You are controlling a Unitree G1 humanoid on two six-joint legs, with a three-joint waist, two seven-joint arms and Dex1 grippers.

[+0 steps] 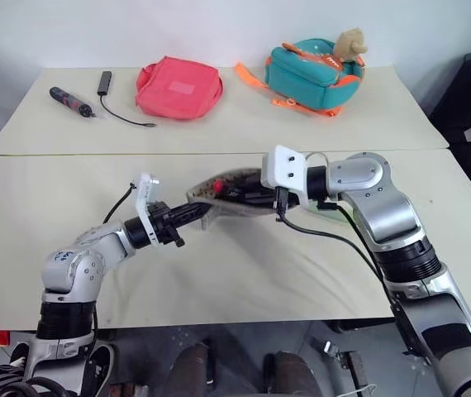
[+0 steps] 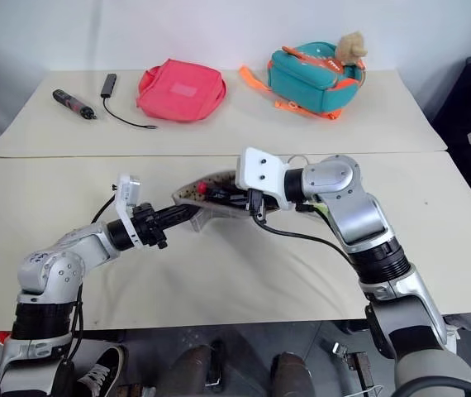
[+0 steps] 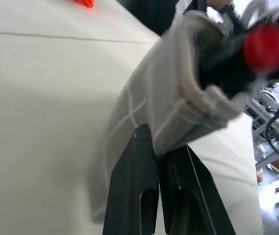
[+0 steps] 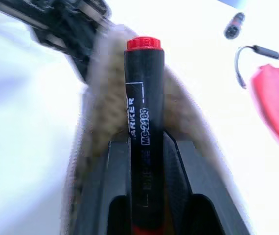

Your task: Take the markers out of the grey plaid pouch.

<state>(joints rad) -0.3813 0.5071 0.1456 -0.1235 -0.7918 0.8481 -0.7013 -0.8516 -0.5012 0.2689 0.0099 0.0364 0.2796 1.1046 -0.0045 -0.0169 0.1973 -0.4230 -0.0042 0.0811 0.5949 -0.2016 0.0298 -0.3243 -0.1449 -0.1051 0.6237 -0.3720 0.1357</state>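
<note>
The right gripper (image 4: 147, 147) clamped the black, red-capped marker (image 4: 144, 122) above the grey plaid fabric pouch (image 3: 149, 98) (left gripper (image 3: 159, 154) pinching its edge); extraction seemed unfinished.

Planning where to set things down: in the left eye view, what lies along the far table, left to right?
Dark pen-shaped tool with red marks → black cable with a small adapter → flat pink fabric pouch → teal bag with orange straps.

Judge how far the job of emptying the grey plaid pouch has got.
Done: the grey plaid pouch is open, pinched at one end by the left gripper. In hand: the right gripper grips a black, red-capped marker at the pouch mouth. Left: setting it down; no other marker is visible in the pouch yet.
</note>
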